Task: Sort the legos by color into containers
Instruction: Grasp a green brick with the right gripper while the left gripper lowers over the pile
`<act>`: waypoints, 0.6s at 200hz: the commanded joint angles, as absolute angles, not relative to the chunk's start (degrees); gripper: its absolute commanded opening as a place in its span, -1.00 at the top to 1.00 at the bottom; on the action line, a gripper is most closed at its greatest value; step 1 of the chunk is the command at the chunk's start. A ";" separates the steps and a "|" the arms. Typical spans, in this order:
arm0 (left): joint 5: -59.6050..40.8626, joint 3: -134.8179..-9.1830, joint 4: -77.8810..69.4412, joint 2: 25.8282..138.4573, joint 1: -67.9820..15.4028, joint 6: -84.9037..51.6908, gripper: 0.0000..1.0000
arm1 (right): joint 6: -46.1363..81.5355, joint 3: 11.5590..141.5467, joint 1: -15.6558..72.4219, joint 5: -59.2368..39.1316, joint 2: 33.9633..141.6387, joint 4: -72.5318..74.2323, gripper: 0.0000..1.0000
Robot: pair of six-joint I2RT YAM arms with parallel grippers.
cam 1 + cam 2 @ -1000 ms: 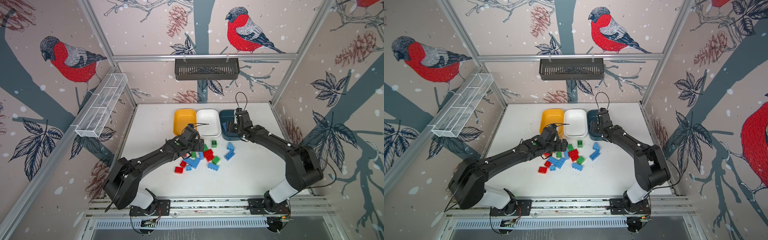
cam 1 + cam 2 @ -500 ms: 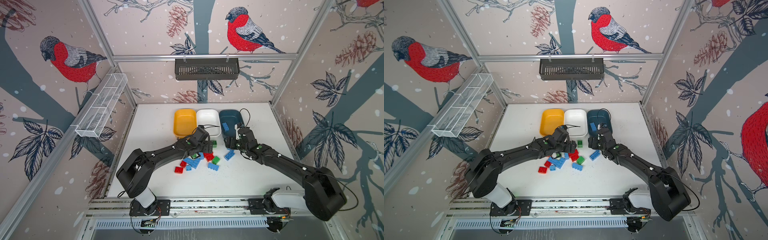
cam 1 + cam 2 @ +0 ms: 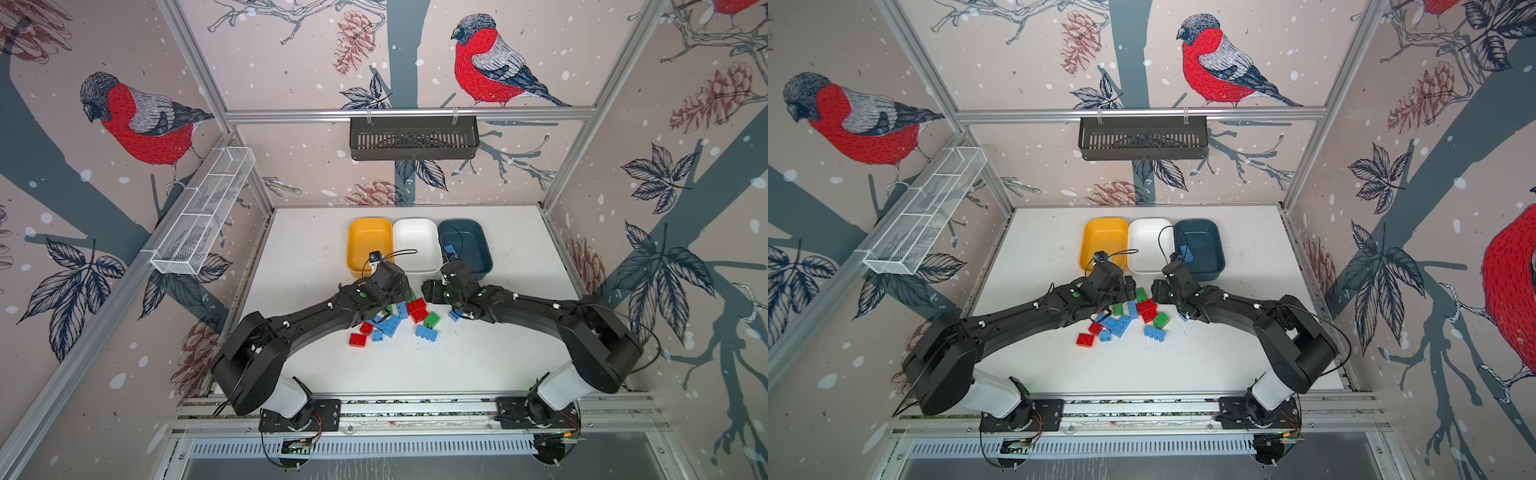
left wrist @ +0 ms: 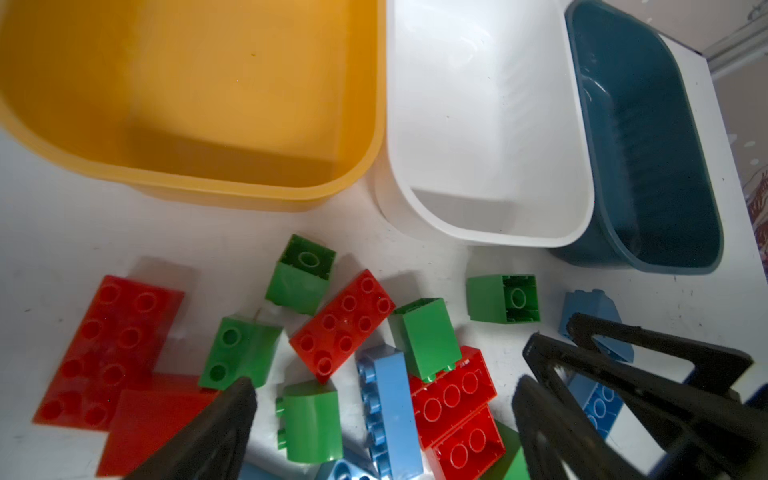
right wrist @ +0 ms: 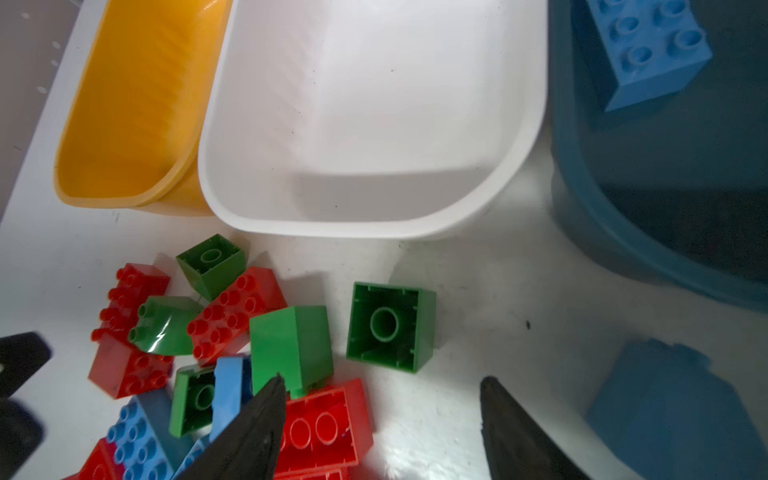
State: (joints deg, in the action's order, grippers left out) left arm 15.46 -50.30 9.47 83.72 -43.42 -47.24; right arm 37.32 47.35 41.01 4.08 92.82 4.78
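Pincers come first: the left pincer [image 4: 384, 386] hangs wide open and empty, low over the heap of legos [image 3: 395, 322]. The right pincer [image 5: 382, 380] is also parted with nothing between its tips, just short of a green brick [image 5: 390, 326] that lies hollow side up. That brick sits alone on the surface [image 3: 316, 257], just in front of the white tub [image 3: 415, 241], and the heap spreads a little further out from it toward the arms. The yellow-orange tub [image 3: 370, 237] stands beside the white tub on the left arm's side and the teal tub [image 3: 471, 253] on the right arm's side. One blue brick [image 5: 648, 45] already lies in the teal tub, while the other two tubs are bare, so the sorting looks barely begun and this seems a reach for the next pick. The right pincer's likely move is to drop over the lone green brick and close on its flat sides. The left needs a brick at the heap's edge, since many lean on each other. The bricks are chunky, glossy and studded, in red, green and light blue, some tipped over or upside down.
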 commanded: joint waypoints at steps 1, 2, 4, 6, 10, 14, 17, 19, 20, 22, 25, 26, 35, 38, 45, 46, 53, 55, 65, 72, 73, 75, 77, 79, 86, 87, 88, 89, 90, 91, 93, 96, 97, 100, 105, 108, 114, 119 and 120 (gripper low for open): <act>18.82 -48.56 8.55 81.90 -42.13 -50.64 -0.93 | 37.53 49.79 42.46 10.95 96.12 4.51 -0.47; 18.86 -48.49 8.58 81.78 -42.07 -50.68 -0.93 | 37.53 49.90 42.50 11.05 96.35 4.45 -0.47; 18.86 -48.36 8.65 81.68 -41.92 -50.81 -0.93 | 37.46 50.11 42.64 11.38 96.62 4.41 -0.47; 18.84 -48.23 8.71 81.55 -41.75 -50.91 -0.93 | 37.47 50.34 42.70 11.63 97.06 4.29 -0.47; 18.81 -48.05 8.99 81.29 -41.42 -51.10 -0.93 | 37.51 50.73 42.92 12.20 97.65 4.15 -0.46; 18.91 -47.84 9.18 81.08 -41.18 -51.24 -0.93 | 37.53 51.18 43.07 12.72 98.30 4.02 -0.46; 18.94 -47.71 9.29 80.98 -40.94 -51.31 -0.93 | 37.68 51.36 43.18 13.15 98.69 3.89 -0.46; 18.97 -47.57 9.38 80.89 -40.82 -51.37 -0.93 | 37.77 51.51 43.27 13.44 98.94 3.81 -0.46; 18.98 -47.51 9.43 80.83 -40.76 -51.39 -0.93 | 37.78 51.60 43.30 13.57 99.04 3.79 -0.46; 19.03 -47.45 9.54 80.72 -40.64 -51.41 -0.94 | 37.79 51.77 43.37 13.72 99.29 3.76 -0.45; 19.20 -47.26 9.76 80.57 -40.49 -51.48 -0.93 | 37.88 51.99 43.41 13.93 99.64 3.74 -0.45; 19.27 -47.23 9.85 80.54 -40.42 -51.49 -0.93 | 37.88 52.01 43.46 14.00 99.79 3.76 -0.45; 19.75 -46.79 10.25 80.13 -40.09 -51.59 -0.93 | 37.86 52.42 43.49 14.56 100.71 3.93 -0.42; 19.85 -46.54 10.32 80.01 -39.93 -51.61 -0.93 | 37.92 52.51 43.46 14.78 101.00 3.94 -0.41; 20.24 -46.25 10.74 79.74 -39.60 -51.59 -0.93 | 38.18 53.08 43.43 15.48 101.76 3.79 -0.36; 20.32 -46.15 10.82 79.73 -39.58 -51.59 -0.93 | 38.21 53.13 43.42 15.56 101.81 3.74 -0.36; 20.47 -45.87 11.26 79.55 -39.27 -51.68 -0.94 | 38.08 53.42 43.49 16.13 102.46 3.60 -0.32; 20.54 -45.79 11.36 79.46 -39.22 -51.68 -0.94 | 38.00 53.54 43.44 16.27 102.69 3.51 -0.31; 20.60 -45.21 11.81 79.28 -38.56 -51.68 -0.93 | 37.69 54.02 43.51 16.70 103.55 3.52 -0.24; 20.78 -44.83 12.16 79.24 -38.21 -51.64 -0.93 | 37.21 54.35 43.46 16.68 104.05 3.75 -0.19; 20.76 -44.83 12.19 79.22 -38.13 -51.61 -0.93 | 37.15 54.42 43.48 16.65 104.14 3.77 -0.18; 20.81 -44.71 12.14 79.20 -38.08 -51.60 -0.93 | 36.99 54.52 43.50 16.66 104.26 3.78 -0.16; 20.83 -44.67 12.29 79.21 -38.00 -51.55 -0.93 | 36.89 54.65 43.50 16.56 104.33 3.78 -0.14; 20.96 -44.59 12.41 79.20 -37.87 -51.47 -0.93 | 36.73 54.71 43.51 16.49 104.44 3.82 -0.11; 21.14 -44.43 13.01 79.27 -37.56 -51.29 -0.93 | 36.21 55.00 43.59 16.21 104.73 3.87 -0.02; 21.16 -44.45 13.10 79.27 -37.50 -51.26 -0.93 | 36.12 55.01 43.59 16.15 104.75 3.91 -0.01; 21.26 -44.46 13.18 79.27 -37.47 -51.30 -0.93 | 36.03 55.06 43.59 16.07 104.76 3.93 0.00; 21.26 -44.47 13.23 79.28 -37.41 -51.22 -0.94 | 35.99 55.08 43.59 16.03 104.76 3.94 0.01; 21.35 -44.47 13.29 79.28 -37.38 -51.19 -0.93 | 35.88 55.10 43.59 16.02 104.76 3.95 0.03; 21.44 -44.43 13.37 79.28 -37.32 -51.17 -0.93 | 35.78 55.15 43.55 15.96 104.76 3.91 0.04; 21.44 -44.42 13.54 79.28 -37.28 -51.09 -0.93 | 35.71 55.18 43.65 15.94 104.79 3.94 0.06; 21.51 -44.43 13.68 79.26 -37.19 -50.95 -0.93 | 35.49 55.19 43.68 15.88 104.70 4.03 0.09; 21.52 -44.45 13.74 79.27 -37.14 -50.92 -0.93 | 35.45 55.19 43.68 15.85 104.69 4.04 0.10; 21.65 -44.44 13.91 79.28 -37.05 -50.82 -0.93 | 35.25 55.20 43.75 15.76 104.56 4.11 0.13; 21.89 -44.47 14.01 79.36 -36.94 -50.72 -0.93 | 34.95 55.13 43.81 15.71 104.42 4.20 0.19; 21.97 -44.41 14.19 79.36 -36.92 -50.64 -0.93 | 34.72 55.11 43.90 15.70 104.28 4.22 0.21; 22.13 -44.39 14.25 79.37 -36.83 -50.51 -0.93 | 34.34 55.03 44.01 15.75 104.01 4.22 0.27; 22.10 -44.30 14.31 79.43 -36.70 -50.37 -0.93 | 34.01 54.96 44.03 15.82 103.77 4.13 0.31; 22.08 -44.30 14.27 79.44 -36.72 -50.37 -0.93 | 33.97 54.95 44.03 15.82 103.74 4.13 0.31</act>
State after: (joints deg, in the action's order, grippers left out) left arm 20.25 -44.47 12.71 79.57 -37.12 -51.00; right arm 35.83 54.76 43.64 14.94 104.47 4.43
